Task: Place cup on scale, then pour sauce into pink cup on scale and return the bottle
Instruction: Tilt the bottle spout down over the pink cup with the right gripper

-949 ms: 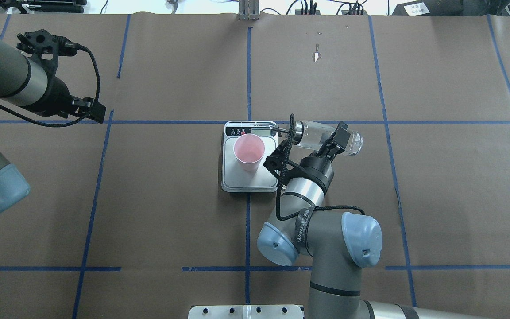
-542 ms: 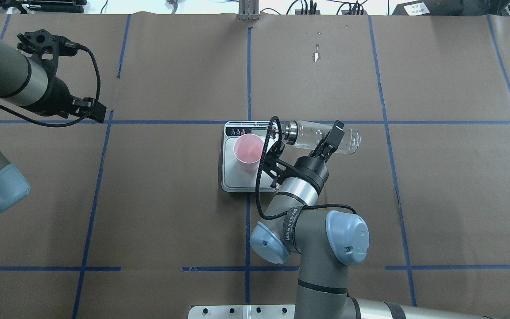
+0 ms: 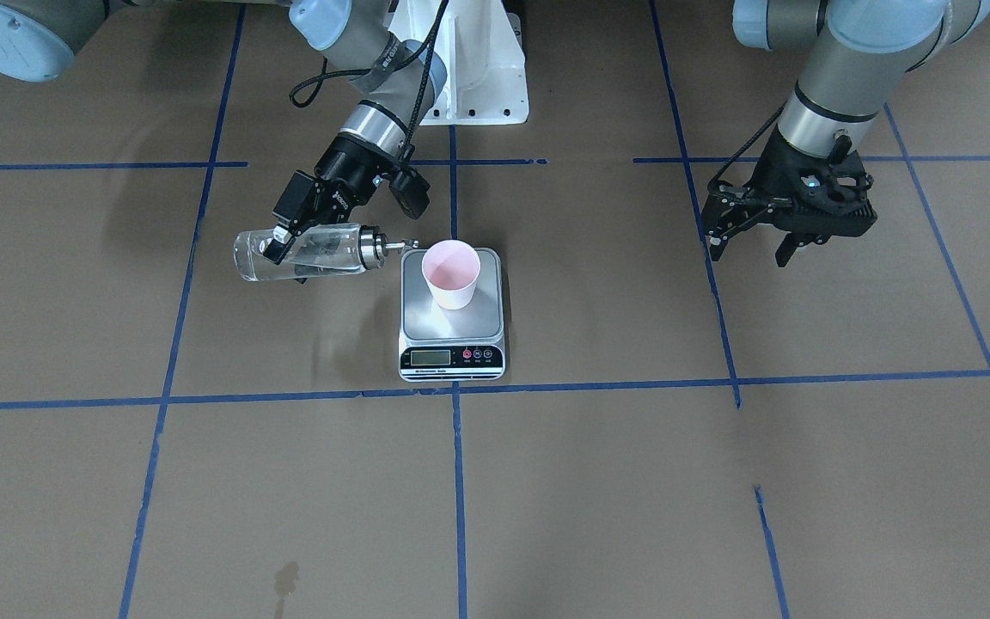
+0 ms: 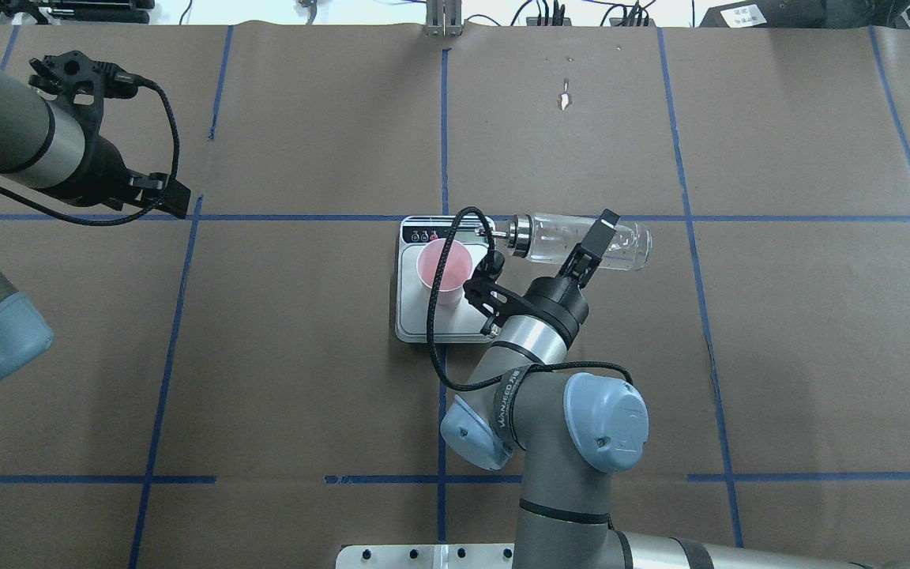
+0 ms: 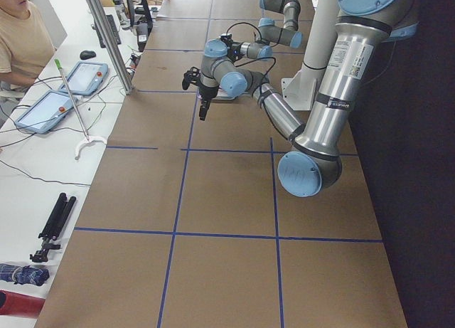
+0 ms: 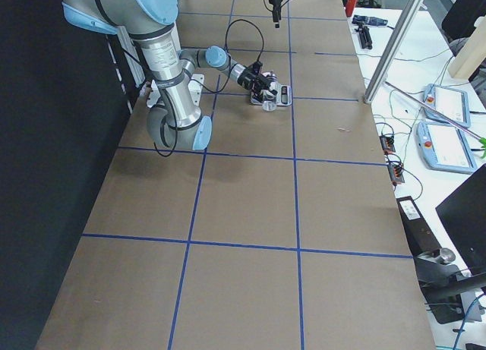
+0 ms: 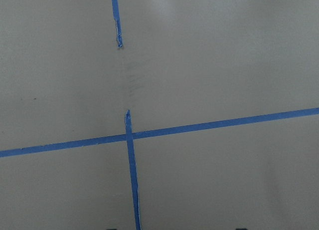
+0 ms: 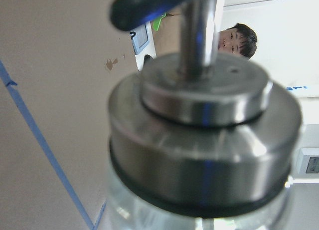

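Clock bearings are taken from the overhead view, with 12 o'clock at the far edge of the table (image 4: 305, 371). The scale (image 3: 471, 323) lies flat near the table centre, its black display strip on the 12 o'clock edge. The cup (image 3: 452, 273) stands upright on the steel platform, in the half toward the display, mouth up, pink inside. The right gripper (image 4: 592, 246) is clamped across the body of the bottle (image 4: 554, 239), nearer the base than the cap; 1 finger shows over the glass. The bottle is held off the table and lies close to horizontal, base toward 3 o'clock and spout (image 4: 494, 231) toward 9 o'clock. It sits at about 2 o'clock of the cup. The spout tip is just beside the cup rim, near the scale's 1 to 2 o'clock corner, and short of the cup mouth in both the overhead and front views. The sauce (image 3: 323, 260) is colourless; its level cannot be read. The right wrist view is filled by the blurred silver cap (image 8: 199, 140), with a person (image 8: 234, 38) behind it. A black cable (image 4: 430, 316) from the right wrist loops across the cup and scale in the overhead view. The left gripper (image 3: 747, 254) hangs above the paper at about 10 o'clock of the scale, well apart from it, fingers spread and empty. Its wrist view shows only brown paper and a cross of blue tape (image 7: 130, 165).
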Tool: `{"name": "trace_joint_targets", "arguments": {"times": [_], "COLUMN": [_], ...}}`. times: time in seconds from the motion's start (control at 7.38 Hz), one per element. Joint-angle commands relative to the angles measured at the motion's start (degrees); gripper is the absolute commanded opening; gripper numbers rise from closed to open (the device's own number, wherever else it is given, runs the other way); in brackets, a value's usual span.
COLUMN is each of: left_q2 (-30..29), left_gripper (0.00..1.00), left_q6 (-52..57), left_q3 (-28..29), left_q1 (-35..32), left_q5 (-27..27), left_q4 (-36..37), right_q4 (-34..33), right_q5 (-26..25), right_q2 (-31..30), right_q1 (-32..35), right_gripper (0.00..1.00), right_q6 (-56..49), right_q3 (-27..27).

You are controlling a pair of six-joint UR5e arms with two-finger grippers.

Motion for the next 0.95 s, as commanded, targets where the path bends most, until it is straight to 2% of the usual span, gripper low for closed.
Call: {"name": "trace_joint_targets", "arguments": {"times": [0.0, 0.81], "left_q2": [-0.1, -0.2], "left_gripper": [0.84, 0.84], "left_q6": [-0.2, -0.5], "left_q3": [-0.1, -0.3], "left_q1": [0.0, -0.1], "left_q5": [-0.1, -0.2], "left_q4": [0.0, 0.1], "right_q4": [-3.1, -6.8], "right_q5": [-1.2, -3.6], "right_q2": [0.2, 0.3], "right_q1": [0.1, 0.1], "right_gripper": [0.00, 0.00], "right_q6": [0.0, 0.0], "right_q3": [0.1, 0.1]}}
